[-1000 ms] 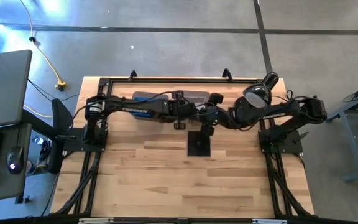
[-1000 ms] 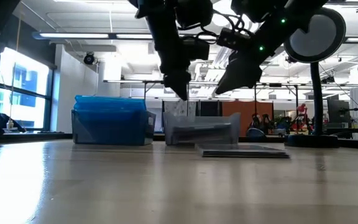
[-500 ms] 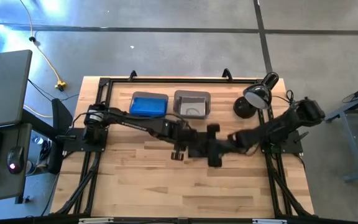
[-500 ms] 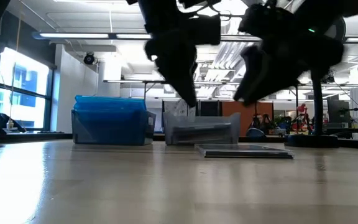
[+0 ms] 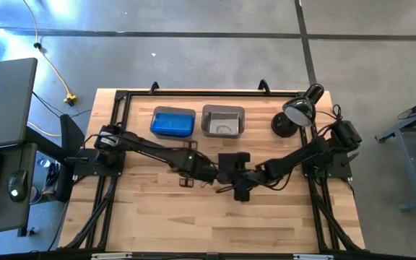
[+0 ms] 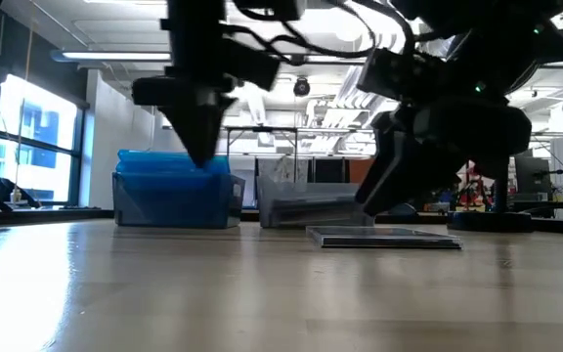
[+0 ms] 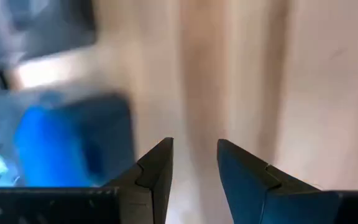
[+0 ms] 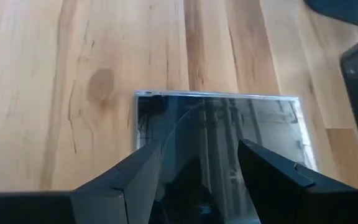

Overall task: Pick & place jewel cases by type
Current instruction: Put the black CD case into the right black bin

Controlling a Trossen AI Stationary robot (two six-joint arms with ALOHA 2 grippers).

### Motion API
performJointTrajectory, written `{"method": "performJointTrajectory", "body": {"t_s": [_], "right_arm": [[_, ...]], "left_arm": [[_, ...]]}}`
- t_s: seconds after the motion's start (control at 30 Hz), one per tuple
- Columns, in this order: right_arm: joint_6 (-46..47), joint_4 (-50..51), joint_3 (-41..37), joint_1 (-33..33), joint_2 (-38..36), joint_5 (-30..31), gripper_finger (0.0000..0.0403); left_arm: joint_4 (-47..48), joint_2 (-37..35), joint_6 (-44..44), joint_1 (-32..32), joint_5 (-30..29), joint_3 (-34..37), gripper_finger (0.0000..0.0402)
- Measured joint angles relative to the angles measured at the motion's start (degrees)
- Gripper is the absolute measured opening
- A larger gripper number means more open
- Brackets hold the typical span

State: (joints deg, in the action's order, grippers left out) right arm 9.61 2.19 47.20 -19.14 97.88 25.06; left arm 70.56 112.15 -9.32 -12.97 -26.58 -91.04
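One black, glossy jewel case (image 8: 219,124) lies flat on the wooden table near its middle (image 5: 230,159), and shows as a thin slab in the low view (image 6: 384,237). My right gripper (image 8: 197,149) is open and tilted down, its fingers just over the case's near part (image 6: 379,200); I see no touch. My left gripper (image 7: 194,168) hangs open over bare wood to the left of the case (image 5: 206,173), with nothing between its fingers (image 6: 201,156).
Two bins stand at the far edge: one that looks blue (image 5: 173,121) and a grey translucent one (image 5: 222,120) to its right. A desk lamp (image 5: 295,115) stands at the far right. Bare wood stretches across the near half of the table (image 5: 193,217).
Both grippers have swung from over the bins at the far edge toward the table's near edge and middle. My right gripper has also sunk close over the black case. My left gripper has tipped further down. The case has stayed in place.
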Motion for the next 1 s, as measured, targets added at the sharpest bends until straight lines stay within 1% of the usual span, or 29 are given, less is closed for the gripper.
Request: {"method": "performJointTrajectory", "body": {"t_s": [0.07,0.13,0.23,0.27,0.33,0.37,0.43,0.47,0.53,0.57,0.63,0.67,0.7,0.73,0.8,0.83,0.93,1.0], "right_arm": [[0.0,-0.02,0.0,0.53,-0.2,-0.56,0.0213],[0.14,1.54,-0.02,0.81,-1.1,-1.0,0.0213],[-0.03,3.25,0.0,0.88,-3.7,-0.21,0.0213],[0.07,4.27,-0.02,0.88,-4.99,0.21,0.0213],[2.33,6.0,0.0,0.88,-7.83,0.29,0.0213],[4.61,8.09,0.07,0.88,-9.52,-0.11,0.0213],[10.63,13.41,0.07,1.13,-12.53,-1.39,0.0213],[15.05,15.85,0.03,1.27,-13.85,-2.34,0.0213],[25.73,21.25,-0.2,1.54,-15.77,-4.09,0.0213],[31.3,23.58,-0.31,1.57,-16.14,-4.38,0.0213],[41.09,26.96,-0.28,1.49,-16.36,-3.09,0.0213],[44.03,28.57,-0.32,1.51,-16.21,-2.87,0.0213],[45.86,28.99,-0.45,1.53,-15.67,-2.87,0.0213],[47.12,28.44,-0.63,1.9,-15.27,-3.02,0.0213],[48.52,26.61,-1.44,3.35,-13.92,-4.9,0.0213],[49.19,25.57,-1.91,4.33,-13.24,-6.58,0.0213],[51.47,20.51,-4.59,7.18,-11.85,-12.13,0.0213],[51.75,16.66,-6.95,8.43,-11.39,-13.99,0.0213]], "left_arm": [[2.88,-1.82,-2.57,-0.44,-3.03,1.38,0.0122],[3.68,-5.3,-4.34,-0.55,-5.64,4.45,0.0122],[1.49,-13.26,-9.3,-0.55,-5.68,11.86,0.0122],[-1.08,-16.39,-11.35,-0.55,-5.52,14.95,0.0122],[-8.78,-23.3,-15.74,-0.55,-5.28,22.36,0.0122],[-14.55,-26.46,-17.49,-0.57,-5.29,26.36,0.0122],[-30.31,-32.3,-19.33,-0.54,-4.89,34.81,0.0122],[-38.46,-34.53,-19.46,-0.37,-3.85,39.03,0.0122],[-57.31,-36.88,-18.03,0.74,-0.08,46.49,0.0122],[-65.51,-37.37,-16.82,1.4,2.92,49.67,0.0122],[-80.04,-37.23,-16.21,3.36,9.71,55.03,0.0122],[-87.57,-36.2,-16.25,4.39,13.16,56.81,0.0122],[-92.91,-34.87,-16.43,5.83,16.68,58.05,0.0122],[-96.3,-33.43,-17.45,7.32,20.44,58.87,0.0122],[-99.91,-29.74,-22.46,9.77,27.05,58.8,0.0122],[-100.4,-27.75,-25.23,11.0,29.28,58.33,0.0122],[-100.65,-20.77,-31.14,13.01,32.26,55.69,0.0122],[-99.95,-16.35,-31.87,13.77,34.73,53.83,0.0122]]}}
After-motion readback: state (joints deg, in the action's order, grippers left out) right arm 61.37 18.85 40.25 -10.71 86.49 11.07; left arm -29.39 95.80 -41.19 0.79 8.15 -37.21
